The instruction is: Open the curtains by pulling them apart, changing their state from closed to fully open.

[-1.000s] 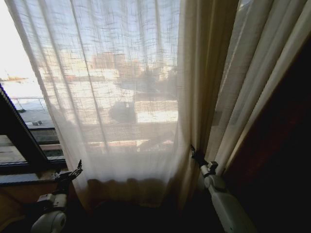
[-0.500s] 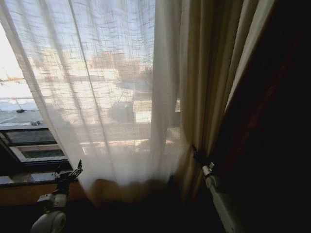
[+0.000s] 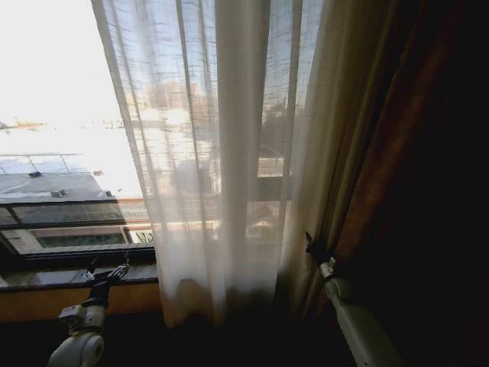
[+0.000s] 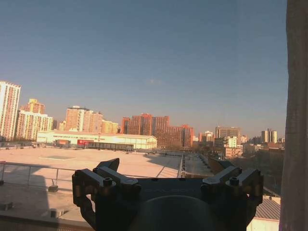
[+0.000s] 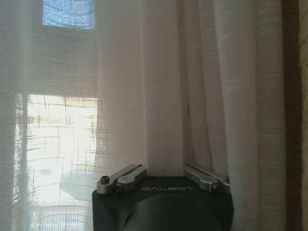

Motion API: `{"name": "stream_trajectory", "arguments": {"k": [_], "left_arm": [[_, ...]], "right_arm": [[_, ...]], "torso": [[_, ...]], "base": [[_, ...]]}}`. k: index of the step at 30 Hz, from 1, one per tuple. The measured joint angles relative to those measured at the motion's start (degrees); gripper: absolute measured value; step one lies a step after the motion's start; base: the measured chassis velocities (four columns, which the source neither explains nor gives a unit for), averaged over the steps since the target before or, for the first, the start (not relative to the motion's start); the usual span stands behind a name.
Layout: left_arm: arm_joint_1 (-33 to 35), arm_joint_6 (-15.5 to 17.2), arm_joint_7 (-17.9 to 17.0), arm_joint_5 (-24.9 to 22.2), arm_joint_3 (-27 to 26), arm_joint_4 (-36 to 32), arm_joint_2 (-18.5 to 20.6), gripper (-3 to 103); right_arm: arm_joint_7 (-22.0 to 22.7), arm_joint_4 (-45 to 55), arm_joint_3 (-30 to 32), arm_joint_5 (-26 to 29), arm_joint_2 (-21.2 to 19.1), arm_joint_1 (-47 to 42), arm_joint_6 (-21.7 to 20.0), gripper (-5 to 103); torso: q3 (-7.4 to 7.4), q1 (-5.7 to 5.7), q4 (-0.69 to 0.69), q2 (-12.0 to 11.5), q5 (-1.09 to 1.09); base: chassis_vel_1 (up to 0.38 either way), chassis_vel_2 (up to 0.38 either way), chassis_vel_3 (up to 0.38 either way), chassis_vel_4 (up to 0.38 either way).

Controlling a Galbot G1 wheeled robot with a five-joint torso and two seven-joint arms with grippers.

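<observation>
Sheer cream fabric, the curtains (image 3: 221, 153) hung bunched toward the dark brown drape (image 3: 412, 176) at the right of the window, leaving bare glass (image 3: 61, 115) to the left of them. My right gripper (image 3: 312, 246) sat low against the curtain's right-hand folds, just beside the drape. In the right wrist view the curtains (image 5: 163, 86) ran down between my two spread fingers (image 5: 122, 177), a thick pleat lying in the gap; I could not tell whether the jaws were pressing on the cloth or merely standing around it.

My left gripper (image 3: 107, 274) hovered near the window sill (image 3: 46, 279), well apart from the curtain's left edge, on the bare-glass side. In the left wrist view that left gripper (image 4: 168, 185) stood open and held nothing, facing the city skyline (image 4: 139, 132) through clear glass, with only a strip of curtains (image 4: 294, 115) at the frame's border.

By my judgement the step in hand was the sideways pull toward the drape, and it looked well along but not finished: pleats covered the middle of the window. The next move would call for carrying the gathered fabric farther toward the drape, keeping the fold seated between the right fingers so it does not slip out.

The curtain's long axis ran vertical, pleats pointing straight down from above the frame to below the sill.
</observation>
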Motion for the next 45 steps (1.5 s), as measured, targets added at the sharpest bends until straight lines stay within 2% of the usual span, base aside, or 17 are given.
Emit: {"name": "stream_trajectory", "arguments": {"k": [11, 12, 13, 18, 21, 23, 24, 25, 26, 27, 29, 32, 33, 36, 37, 39, 45], "left_arm": [[0.0, 0.0, 0.01, 0.0, 0.02, 0.0, 0.0, 100], [0.0, 0.0, 0.01, 0.0, 0.02, 0.0, 0.0, 100], [0.0, 0.0, 0.01, 0.0, 0.02, 0.0, 0.0, 100], [0.0, 0.0, 0.01, 0.0, 0.02, 0.0, 0.0, 100], [0.0, 0.0, 0.01, 0.0, 0.02, 0.0, 0.0, 100], [0.0, 0.0, 0.01, 0.0, 0.02, 0.0, 0.0, 100], [0.0, 0.0, 0.01, 0.0, 0.02, 0.0, 0.0, 100], [0.0, 0.0, 0.01, 0.0, 0.02, 0.0, 0.0, 100], [0.0, 0.0, 0.01, 0.0, 0.02, 0.0, 0.0, 100], [0.0, 0.0, 0.01, 0.0, 0.02, 0.0, 0.0, 100], [0.0, 0.0, 0.01, 0.0, 0.02, 0.0, 0.0, 100], [0.0, 0.0, 0.02, 0.0, 0.02, 0.0, 0.0, 100], [0.0, 0.0, 0.02, 0.0, 0.02, 0.0, 0.0, 100], [0.0, 0.0, 0.02, 0.0, 0.02, 0.0, 0.0, 100], [0.0, 0.0, 0.02, 0.0, 0.02, 0.0, 0.0, 100], [0.0, 0.0, 0.02, 0.0, 0.02, 0.0, 0.0, 100], [0.0, 0.0, 0.02, 0.0, 0.02, 0.0, 0.0, 100]], "right_arm": [[0.78, 1.74, 0.29, 0.6, -0.57, -1.79, -0.49, 0], [-0.44, 2.6, -0.08, 1.35, -0.66, -2.42, -0.49, 0], [-5.05, 4.06, -0.33, 2.79, -0.84, -3.71, -0.47, 1], [-6.43, 6.77, -0.42, 4.02, -0.91, -5.83, -0.42, 23], [-6.56, 8.32, -0.01, 4.14, -1.04, -7.18, -0.4, 28], [-6.49, 9.88, 0.64, 4.19, -1.11, -8.7, -0.3, 39], [-6.44, 10.22, 0.83, 4.21, -1.11, -9.09, -0.25, 39], [-6.22, 11.25, 1.62, 4.26, -1.07, -10.4, -0.02, 50], [-6.22, 11.25, 1.62, 4.26, -1.07, -10.4, -0.02, 50], [-6.02, 11.81, 2.09, 4.28, -0.99, -11.21, 0.29, 56], [-5.94, 12.18, 2.39, 4.3, -0.93, -11.79, 0.46, 56], [-5.87, 13.49, 3.42, 4.71, -0.86, -13.81, 1.16, 72], [-5.87, 13.49, 3.42, 4.71, -0.86, -13.81, 1.16, 72], [-4.61, 14.48, 3.8, 5.34, -0.81, -14.61, 2.08, 88], [-4.61, 14.48, 3.8, 5.34, -0.81, -14.61, 2.08, 88], [-3.88, 15.61, 3.9, 5.95, -0.85, -15.15, 2.09, 97], [-4.56, 17.17, 3.97, 6.51, -0.79, -16.03, 2.3, 100]], "torso": [[0.01, 0.01, -0.04, -0.01, 0.02], [0.01, 0.01, -0.03, 0.0, 0.0], [0.01, 0.0, -0.02, 0.0, 0.01], [0.01, 0.01, -0.03, -0.01, 0.02], [0.01, 0.02, -0.03, -0.01, 0.01], [0.01, 0.02, -0.03, -0.01, 0.01], [0.01, 0.02, -0.03, 0.0, 0.0], [0.01, 0.01, -0.03, 0.0, 0.01], [0.01, 0.01, -0.03, 0.0, 0.01], [0.0, 0.01, -0.03, 0.0, 0.01], [0.01, 0.01, -0.03, 0.0, 0.01], [0.01, 0.02, -0.04, 0.0, 0.01], [0.01, 0.02, -0.04, 0.0, 0.01], [0.01, 0.01, -0.03, 0.0, 0.01], [0.01, 0.01, -0.03, 0.0, 0.01], [0.01, 0.01, -0.03, 0.0, 0.01], [0.01, 0.01, -0.03, 0.0, 0.01]], "base": [[0.0, 0.0, 0.0, 0.0], [0.0, 0.0, 0.0, 0.0], [0.0, 0.0, 0.0, 0.0], [0.0, 0.0, 0.0, 0.0], [0.0, 0.0, 0.0, 0.0], [0.0, 0.0, 0.0, 0.0], [0.0, 0.0, 0.0, 0.0], [0.0, 0.0, 0.0, 0.0], [0.0, 0.0, 0.0, 0.0], [0.0, 0.0, 0.0, 0.0], [0.0, 0.0, 0.0, 0.0], [0.0, 0.0, 0.0, 0.0], [0.0, 0.0, 0.0, 0.0], [0.0, 0.0, 0.0, 0.0], [0.0, 0.0, 0.0, 0.0], [0.0, 0.0, 0.0, 0.0], [0.0, 0.0, 0.0, 0.0]]}}
